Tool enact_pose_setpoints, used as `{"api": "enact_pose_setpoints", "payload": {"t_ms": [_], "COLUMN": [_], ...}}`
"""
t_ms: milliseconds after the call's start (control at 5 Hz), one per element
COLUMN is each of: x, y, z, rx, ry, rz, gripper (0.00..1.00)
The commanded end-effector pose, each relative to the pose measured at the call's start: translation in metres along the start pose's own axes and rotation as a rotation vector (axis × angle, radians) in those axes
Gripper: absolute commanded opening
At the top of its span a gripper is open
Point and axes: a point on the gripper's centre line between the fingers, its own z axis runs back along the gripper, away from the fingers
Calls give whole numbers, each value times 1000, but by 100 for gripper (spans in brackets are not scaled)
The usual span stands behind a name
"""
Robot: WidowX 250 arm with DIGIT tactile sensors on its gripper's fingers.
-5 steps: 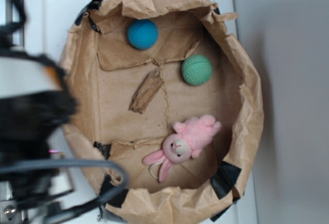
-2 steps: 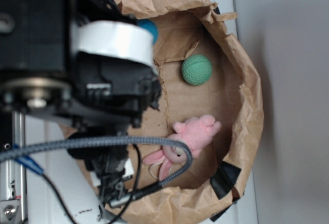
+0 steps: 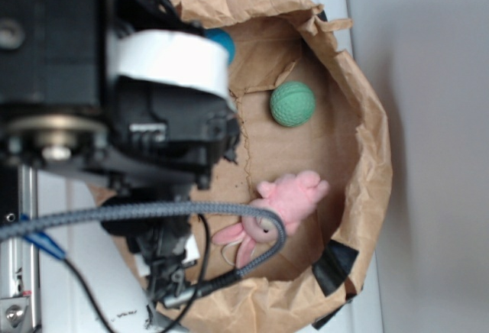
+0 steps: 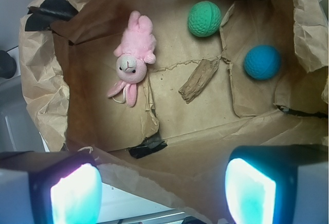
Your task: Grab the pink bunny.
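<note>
Upper left of wrist view: pink bunny point(image 4: 133, 62) lies loose in the paper bag point(image 4: 41, 80).
Fingers point(image 4: 72, 196): spread wide above the bag's near rim, empty, ready to straddle it.

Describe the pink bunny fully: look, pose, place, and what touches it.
The bunny is a small soft plush with a light pink body, a paler round face with dark eyes, and two long floppy pink ears. It lies flat, face up, on the brown paper floor of the bag, near one side wall and apart from both balls. Only the paper touches it. The gripper is above the bag's edge, jaws open and clear of the bunny.
</note>
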Motion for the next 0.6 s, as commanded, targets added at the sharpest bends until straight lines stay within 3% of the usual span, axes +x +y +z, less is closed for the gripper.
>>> {"api": "enact_pose_setpoints", "payload": {"t_ms": [0, 200, 400], "x": [6, 31, 49], "y": [0, -6, -3], "z": [10, -14, -33], "rx": [-12, 24, 4], "ry": [-42, -43, -53], "rz": [7, 51, 114], "gripper": [100, 100, 100]}}
